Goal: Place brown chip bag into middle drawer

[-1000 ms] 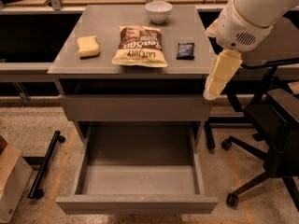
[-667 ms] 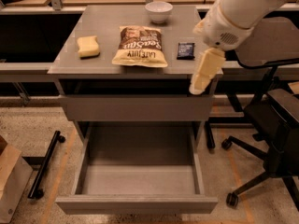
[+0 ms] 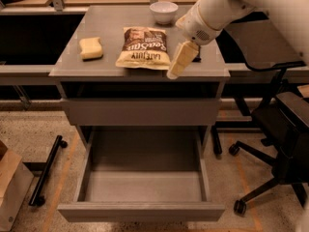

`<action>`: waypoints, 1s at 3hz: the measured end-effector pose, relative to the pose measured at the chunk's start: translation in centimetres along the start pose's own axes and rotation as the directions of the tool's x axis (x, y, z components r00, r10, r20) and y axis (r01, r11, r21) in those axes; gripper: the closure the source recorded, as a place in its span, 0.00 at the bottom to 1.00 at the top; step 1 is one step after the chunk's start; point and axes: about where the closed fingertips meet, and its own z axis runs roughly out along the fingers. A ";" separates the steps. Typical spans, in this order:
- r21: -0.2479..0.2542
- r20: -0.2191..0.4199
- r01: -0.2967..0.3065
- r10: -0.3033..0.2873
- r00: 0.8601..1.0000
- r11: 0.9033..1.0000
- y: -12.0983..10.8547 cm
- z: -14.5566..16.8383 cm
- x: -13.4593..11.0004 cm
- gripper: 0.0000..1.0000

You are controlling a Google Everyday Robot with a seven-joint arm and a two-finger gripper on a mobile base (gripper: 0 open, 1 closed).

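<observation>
the grey table carries the things. under its top and a shut flat drawer front, the middle drawer stands pulled far out toward the camera. a black office chair stands right of the table. the brown chip bag lies flat at the middle of the table top. the claw hangs over the table's front edge, just beside the bag's right corner; whether it is clenched or released i cannot tell. a white bowl sits at the table's back edge, a yellow sponge on its left part.
</observation>
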 end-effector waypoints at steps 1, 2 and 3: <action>-0.009 0.069 -0.023 0.024 0.997 1.000 -2.8 4.2 -1.0 0.00; -0.034 0.109 -0.032 0.035 0.993 0.999 -5.3 8.4 -1.8 0.00; -0.060 0.123 -0.035 0.042 0.992 0.998 -7.0 11.6 -2.1 0.00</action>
